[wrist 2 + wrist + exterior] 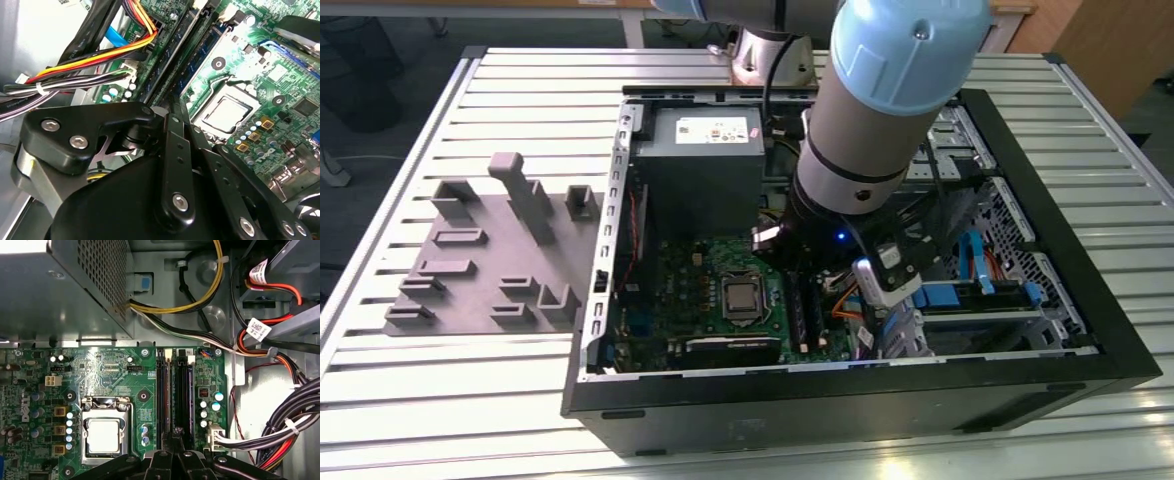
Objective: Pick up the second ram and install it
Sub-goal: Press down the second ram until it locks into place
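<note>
Directly beneath the closed jaws, the second ram (183, 390) sits in its motherboard (110, 370) slot.

Arm (881, 110) reaches steeply downward; gripper (172, 437) low, fingers (175, 130) drawn close together, pointing down.

One arm (881, 110) enters one open case (854, 390), which stands on one slatted counter (480, 400). One grey fixture tray (480, 260) lies on the counter at the exterior view's left of the case. Inside the case: one motherboard (115, 370), one grey power supply (700, 165), one CPU socket (104, 432). One gripper (172, 455) is present, jaws over the slots. Two long black memory slots (182, 390) are counted in the first wrist view. One yellow cable bundle (200, 300) and one blue cable (117, 37) are counted.
</note>
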Available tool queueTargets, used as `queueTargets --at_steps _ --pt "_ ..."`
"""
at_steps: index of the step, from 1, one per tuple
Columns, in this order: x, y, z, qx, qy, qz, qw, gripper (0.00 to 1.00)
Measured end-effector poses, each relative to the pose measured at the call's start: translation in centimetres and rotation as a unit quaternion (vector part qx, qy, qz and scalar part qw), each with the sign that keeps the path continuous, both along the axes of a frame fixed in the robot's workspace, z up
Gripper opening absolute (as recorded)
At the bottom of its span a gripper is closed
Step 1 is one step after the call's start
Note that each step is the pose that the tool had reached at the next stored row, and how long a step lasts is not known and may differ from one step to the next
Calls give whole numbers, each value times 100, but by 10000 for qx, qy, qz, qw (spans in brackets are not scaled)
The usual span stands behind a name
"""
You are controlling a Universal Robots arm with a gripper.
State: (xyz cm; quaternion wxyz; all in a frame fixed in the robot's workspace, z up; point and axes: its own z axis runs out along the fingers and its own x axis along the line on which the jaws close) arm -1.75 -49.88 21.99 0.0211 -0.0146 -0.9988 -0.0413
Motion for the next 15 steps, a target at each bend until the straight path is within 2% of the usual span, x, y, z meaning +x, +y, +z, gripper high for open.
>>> queueTargets --at_steps 2,3,5,6,7,11,12,15 --pt "0 0 -18 -1 2 0 10000 11" --pt "1 2 -68 -5 5 0 10000 11" --pt "1 3 -53 -9 6 0 10000 11" --pt "1 3 -43 5 1 0 10000 11" --pt "2 6 -18 19 -3 1 10000 11" --pt "0 2 143 6 2 3 10000 11" --pt "1 1 166 6 2 3 10000 11" --pt "1 2 171 8 1 3 10000 11"
